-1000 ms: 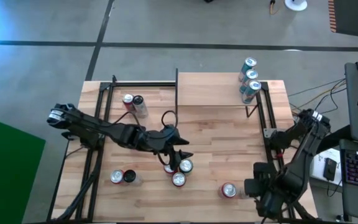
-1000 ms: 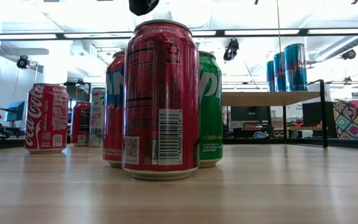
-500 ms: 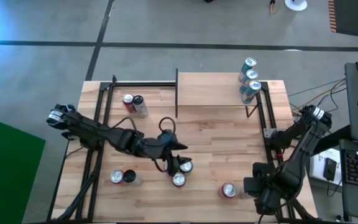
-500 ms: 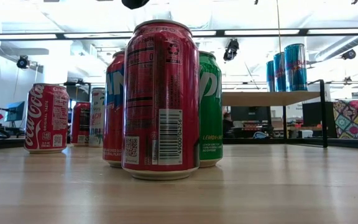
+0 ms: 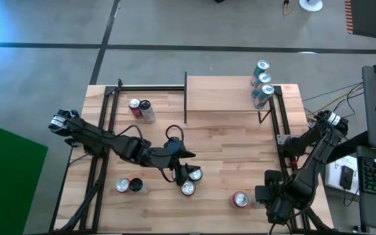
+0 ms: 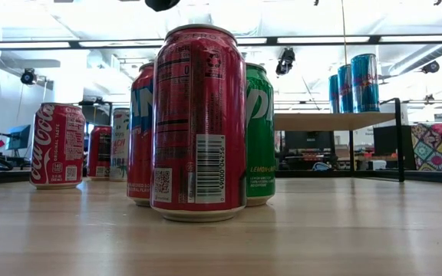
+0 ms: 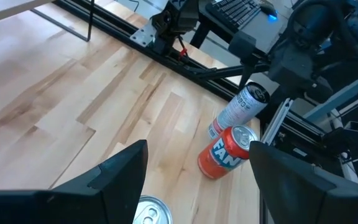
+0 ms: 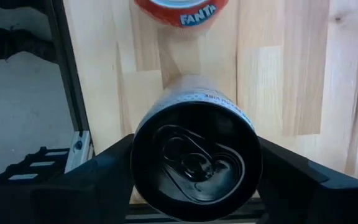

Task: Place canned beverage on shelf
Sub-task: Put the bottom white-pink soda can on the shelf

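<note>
A black-topped white can stands at the table's near right, beside an orange Fanta can. My right gripper is over it, shut on it. The left wrist view shows this can and the Fanta can too. The shelf stands at the far right and carries three blue cans. My left gripper hovers open above three cans at mid table, touching nothing. My right gripper has the black-topped can's upper wall between its two fingers, one on each side, just under the rim. The fingers come from above, pointing steeply down. The can stands upright with its base on the table.
Two cans stand at the far left, two more at the near left. In the low view the middle group, a red can in front, fills the foreground. Black frame rails run along both table sides.
My right arm has sunk a little toward the black-topped can at the near right. The cans have stayed where they were.
</note>
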Controlling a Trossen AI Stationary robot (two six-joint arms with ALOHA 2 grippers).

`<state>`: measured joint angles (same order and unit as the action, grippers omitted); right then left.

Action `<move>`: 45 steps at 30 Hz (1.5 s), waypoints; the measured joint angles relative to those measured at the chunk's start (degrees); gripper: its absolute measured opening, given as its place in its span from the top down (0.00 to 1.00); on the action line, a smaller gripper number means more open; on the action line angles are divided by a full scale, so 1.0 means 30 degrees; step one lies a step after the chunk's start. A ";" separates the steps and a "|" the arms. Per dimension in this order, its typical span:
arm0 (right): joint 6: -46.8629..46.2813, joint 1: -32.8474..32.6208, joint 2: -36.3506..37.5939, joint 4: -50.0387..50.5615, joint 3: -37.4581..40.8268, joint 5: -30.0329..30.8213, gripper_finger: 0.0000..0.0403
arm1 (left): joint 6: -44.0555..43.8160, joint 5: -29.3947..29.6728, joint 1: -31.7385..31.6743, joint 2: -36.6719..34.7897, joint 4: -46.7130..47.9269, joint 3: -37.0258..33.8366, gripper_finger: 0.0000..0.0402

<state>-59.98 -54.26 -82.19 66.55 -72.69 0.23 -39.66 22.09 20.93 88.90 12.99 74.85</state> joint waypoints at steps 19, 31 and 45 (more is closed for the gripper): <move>0.0510 0.0060 0.0000 -0.1258 0.0496 0.1140 0.42 | -0.0105 -0.0045 -0.0074 -0.0007 0.0252 0.0000 0.41; 0.0556 0.0517 0.0378 0.0497 -0.0903 0.0304 0.71 | -0.0176 -0.0108 -0.0043 -0.0007 0.0379 0.0000 0.46; -0.0139 0.0510 0.2166 0.0028 -0.0976 0.0977 0.32 | 0.0146 0.0422 -0.0167 -0.0015 0.0379 0.0000 0.46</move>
<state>-60.39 -52.73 -75.69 66.64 -75.61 3.17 -39.22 23.35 20.43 88.86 14.13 74.85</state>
